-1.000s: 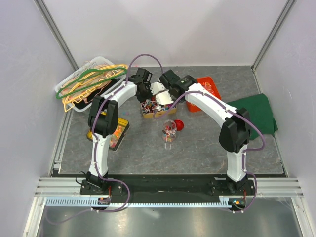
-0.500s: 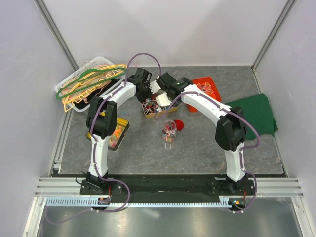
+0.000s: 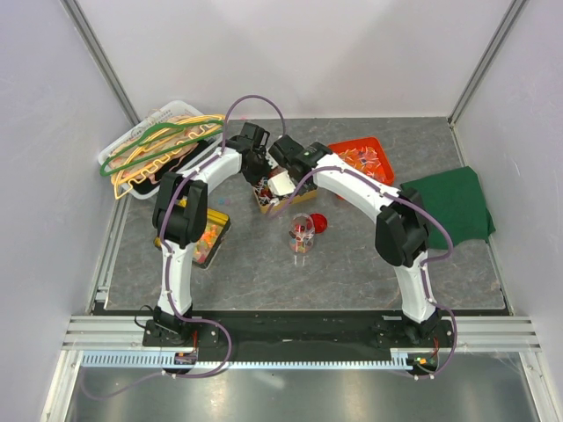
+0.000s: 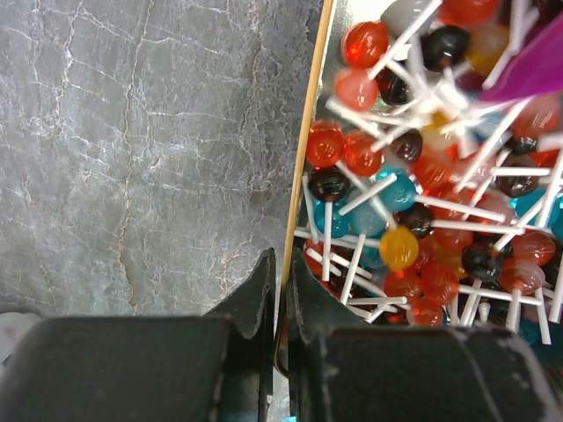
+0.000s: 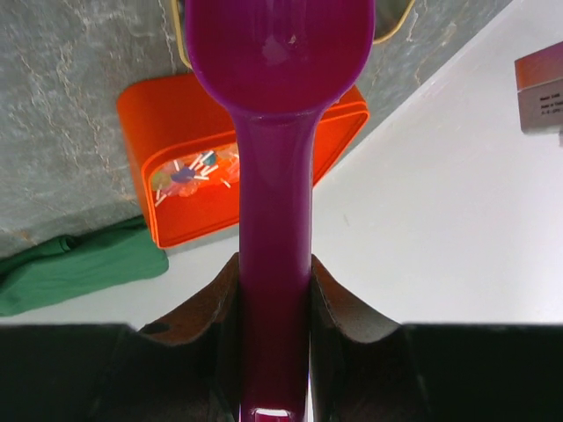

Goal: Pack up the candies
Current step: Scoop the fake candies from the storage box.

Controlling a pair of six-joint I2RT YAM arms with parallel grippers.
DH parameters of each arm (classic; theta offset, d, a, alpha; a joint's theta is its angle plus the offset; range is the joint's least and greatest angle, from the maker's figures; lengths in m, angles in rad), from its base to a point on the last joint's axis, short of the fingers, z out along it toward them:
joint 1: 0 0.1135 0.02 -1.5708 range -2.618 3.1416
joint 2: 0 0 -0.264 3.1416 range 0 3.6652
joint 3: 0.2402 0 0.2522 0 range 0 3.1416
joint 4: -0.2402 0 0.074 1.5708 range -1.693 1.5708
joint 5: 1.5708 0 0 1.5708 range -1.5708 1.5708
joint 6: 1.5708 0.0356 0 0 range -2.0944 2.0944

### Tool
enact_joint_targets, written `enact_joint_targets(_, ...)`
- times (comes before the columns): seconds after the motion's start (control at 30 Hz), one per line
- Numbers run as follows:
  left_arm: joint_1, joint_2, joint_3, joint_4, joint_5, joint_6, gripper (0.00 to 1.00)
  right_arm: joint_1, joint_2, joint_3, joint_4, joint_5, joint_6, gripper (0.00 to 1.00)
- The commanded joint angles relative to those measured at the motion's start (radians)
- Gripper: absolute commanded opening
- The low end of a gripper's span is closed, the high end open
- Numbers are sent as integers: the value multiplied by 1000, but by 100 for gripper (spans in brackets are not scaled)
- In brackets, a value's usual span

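The step in hand is judged to be the scooping of sweets out of a tray, with the tray steadied from the left. The left gripper (image 4: 280, 264) is seen pinched shut on the left rim of the yellow tray (image 4: 308, 149), one finger outside the wall and one inside, so that the tray is held against sliding. Just right of those fingers the candies (image 4: 396, 202) are heaped in the tray (small round sweets on white sticks, red, black, teal and orange), touching one another and reaching up to the gripped wall. At the far right of the heap the tip of the purple scoop (image 4: 537, 70) is seen over the sweets; whether it is resting on them cannot be told. The scoop's handle is clamped between the jaws of the right gripper (image 5: 273, 264), and no sweet is seen on the part of the bowl shown by the right wrist camera. Right of the yellow tray and nearer the arms' bases, a clear jar (image 3: 301, 234) with some sweets in it stands open, a red lid (image 3: 319, 222) just beside it, and further right an orange tray (image 3: 369, 148) with more sweets is found. The next move is judged to call for the bowl being driven under the heap, raised level, and carried to the jar without spilling
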Motion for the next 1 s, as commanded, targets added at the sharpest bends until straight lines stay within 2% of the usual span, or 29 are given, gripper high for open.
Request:
enact_joint_targets(0.0, -13, -86, -5, 70, 81, -62, 2, 1, 42, 23, -64, -109, 6, 0)
enact_joint_targets(0.33, -19, -126, -48, 94, 88, -82, 2, -7, 57, -48, -40, -206, -10, 0)
enact_joint_targets(0.6, -22, -148, -91, 139, 100, -75, 2, -10, 88, -39, -40, -238, -38, 0)
enact_joint_targets(0.97, -25, -117, -66, 147, 101, -75, 2, -42, 116, -28, -38, -344, -10, 0)
